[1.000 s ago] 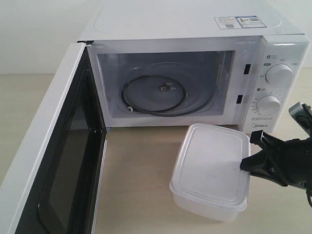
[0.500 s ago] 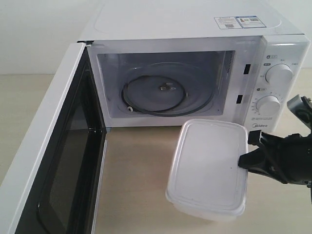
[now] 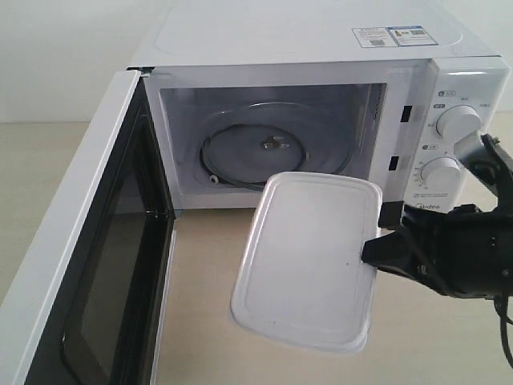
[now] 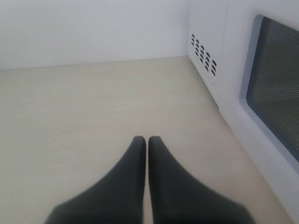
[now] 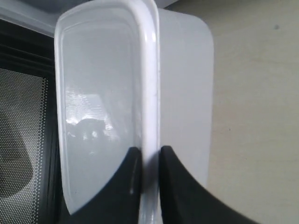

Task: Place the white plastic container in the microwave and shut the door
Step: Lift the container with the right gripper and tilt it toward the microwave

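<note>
The right gripper (image 5: 148,156) pinches the rim of the container (image 3: 309,257), one jaw on the lid and one beneath. The box hangs tilted ahead of the jaws, facing the open microwave (image 3: 321,32). The door (image 3: 72,241) stands wide for entry. The left gripper (image 4: 147,142) has its jaws pressed together, empty.

The black end effector (image 4: 147,140) has its two tips pressed together over the pale surface (image 4: 84,102). The white door (image 4: 275,88) and microwave (image 4: 205,28) stand near.
</note>
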Robot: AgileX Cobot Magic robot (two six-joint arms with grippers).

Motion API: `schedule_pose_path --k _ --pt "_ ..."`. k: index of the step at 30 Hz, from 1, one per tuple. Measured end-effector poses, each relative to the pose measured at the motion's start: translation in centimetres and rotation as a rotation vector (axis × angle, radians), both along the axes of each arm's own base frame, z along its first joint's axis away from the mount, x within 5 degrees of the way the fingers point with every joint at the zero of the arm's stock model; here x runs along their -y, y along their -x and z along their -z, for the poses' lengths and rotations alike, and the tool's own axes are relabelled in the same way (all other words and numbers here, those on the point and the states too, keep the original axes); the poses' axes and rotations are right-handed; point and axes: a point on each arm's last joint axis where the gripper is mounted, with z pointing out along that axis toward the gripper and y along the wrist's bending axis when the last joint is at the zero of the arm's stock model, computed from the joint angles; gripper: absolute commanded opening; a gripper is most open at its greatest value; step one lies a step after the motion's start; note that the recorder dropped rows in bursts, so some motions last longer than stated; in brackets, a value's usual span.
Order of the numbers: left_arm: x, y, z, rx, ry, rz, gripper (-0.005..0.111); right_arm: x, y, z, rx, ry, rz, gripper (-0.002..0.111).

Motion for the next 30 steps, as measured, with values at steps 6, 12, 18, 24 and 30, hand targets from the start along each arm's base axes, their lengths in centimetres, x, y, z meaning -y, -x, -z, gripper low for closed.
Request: schedule_pose_path --k 6,12,18,24,30 --pt "0.0 0.0 0.0 0.0 0.0 0.0 0.004 1.1 2.3 -0.3 0.033 0.049 0.082 0.0" --pt "0.0 0.0 0.0 0.0 0.0 0.0 0.004 1.0 4.4 -1.7 0.099 0.012 0.032 0.0" --pt "0.0 0.0 0.0 0.0 0.0 0.0 0.004 0.5 5.0 -2.2 0.099 -0.043 -0.016 0.0" --pt "0.0 0.0 0.0 0.0 0.0 0.0 0.004 -0.3 5.2 -1.9 0.078 -0.008 0.006 0.0" --pt "0.0 0.0 0.0 0.0 0.0 0.0 0.004 -2.3 6.0 -1.9 0.085 0.011 0.074 0.0"
